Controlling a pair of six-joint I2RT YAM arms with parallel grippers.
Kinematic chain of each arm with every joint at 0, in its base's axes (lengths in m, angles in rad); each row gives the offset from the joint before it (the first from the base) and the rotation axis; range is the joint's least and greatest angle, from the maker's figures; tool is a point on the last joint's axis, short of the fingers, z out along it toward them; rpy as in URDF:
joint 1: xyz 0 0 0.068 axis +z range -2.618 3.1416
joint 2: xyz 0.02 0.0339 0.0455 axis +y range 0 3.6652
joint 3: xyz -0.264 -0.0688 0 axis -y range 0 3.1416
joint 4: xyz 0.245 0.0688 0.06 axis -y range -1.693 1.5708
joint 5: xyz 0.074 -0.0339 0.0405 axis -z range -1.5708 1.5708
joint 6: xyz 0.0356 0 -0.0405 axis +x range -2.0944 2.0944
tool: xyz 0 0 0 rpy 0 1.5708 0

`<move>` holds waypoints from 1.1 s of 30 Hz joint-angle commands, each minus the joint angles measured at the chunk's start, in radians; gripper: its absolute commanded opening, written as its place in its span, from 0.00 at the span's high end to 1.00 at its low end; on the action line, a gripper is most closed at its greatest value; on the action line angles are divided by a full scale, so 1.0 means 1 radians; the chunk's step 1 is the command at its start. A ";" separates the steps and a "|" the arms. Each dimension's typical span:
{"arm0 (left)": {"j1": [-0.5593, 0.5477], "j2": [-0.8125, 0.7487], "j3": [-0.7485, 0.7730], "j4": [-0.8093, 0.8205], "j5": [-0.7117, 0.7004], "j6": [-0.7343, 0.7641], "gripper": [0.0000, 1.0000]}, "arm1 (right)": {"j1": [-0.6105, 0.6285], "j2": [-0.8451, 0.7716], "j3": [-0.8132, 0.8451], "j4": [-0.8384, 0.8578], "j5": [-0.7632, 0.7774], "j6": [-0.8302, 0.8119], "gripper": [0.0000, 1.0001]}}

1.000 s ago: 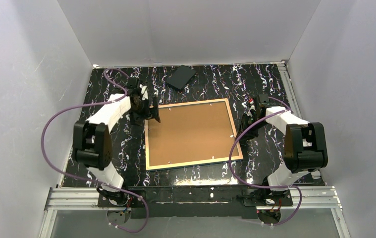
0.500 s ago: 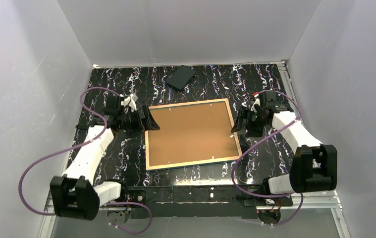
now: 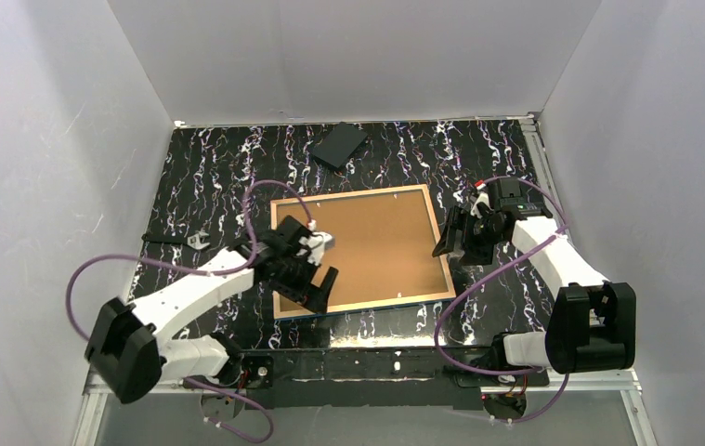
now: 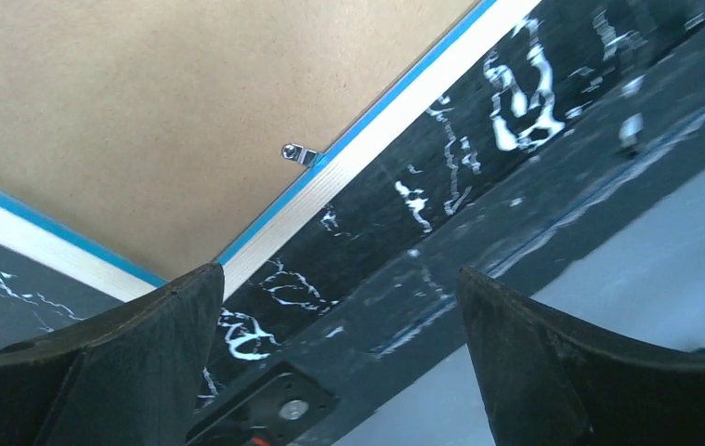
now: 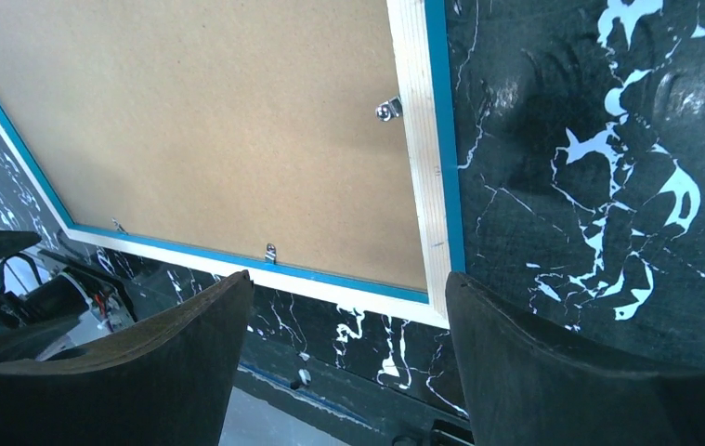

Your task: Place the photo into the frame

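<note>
Squarely in the middle of the black, white-veined tabletop (image 3: 209,177) lies the frame (image 3: 359,192), flat and back-side up. Its tan wood border surrounds a brown backing board (image 3: 367,246), and both wrist views show a bright blue line along the rim. Small metal clips (image 5: 387,110) sit on the border and reach onto the board. A small black slab (image 3: 340,145) rests well apart, near the far edge of the tabletop.

The left arm stretches low from its base at the near-left corner. Its black elbow is folded down close to the near edge, and its white forearm runs diagonally toward the middle. The left gripper (image 3: 306,290) hangs over the frame's near-left corner with its jaws spread wide and nothing between them. Its wrist camera looks down past both fingers (image 4: 97,372) onto that corner and the tabletop's near edge. A purple cable (image 3: 74,279) loops out to the left of this arm.

The right arm's black elbow sits low by the near-right corner of the tabletop. Its white forearm rises toward the far side and bends in at the wrist. The right gripper (image 3: 453,243) tips down just beside the frame's right edge, jaws likewise parted and holding nothing. In its wrist view the frame's near-right corner lies between the two fingers, closer to the one on the right of that view.
</note>
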 commanded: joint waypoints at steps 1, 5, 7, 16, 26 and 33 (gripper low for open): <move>-0.151 0.129 0.074 -0.096 -0.204 0.117 0.04 | 0.003 -0.021 -0.009 -0.015 -0.021 -0.012 0.16; -0.254 0.250 0.158 -0.108 -0.308 0.167 0.08 | 0.004 -0.022 -0.018 -0.011 -0.015 -0.009 0.16; -0.296 0.285 0.185 -0.106 -0.367 0.172 0.11 | 0.003 -0.022 -0.019 -0.011 -0.018 -0.008 0.16; -0.460 0.399 0.215 -0.089 -0.514 0.119 0.24 | 0.003 -0.016 -0.012 -0.014 -0.020 -0.010 0.16; -0.527 0.537 0.251 -0.088 -0.605 0.108 0.40 | 0.003 -0.011 -0.011 -0.016 -0.020 -0.013 0.16; -0.543 0.555 0.273 -0.124 -0.615 0.095 0.65 | 0.003 -0.016 0.003 -0.027 -0.016 -0.014 0.16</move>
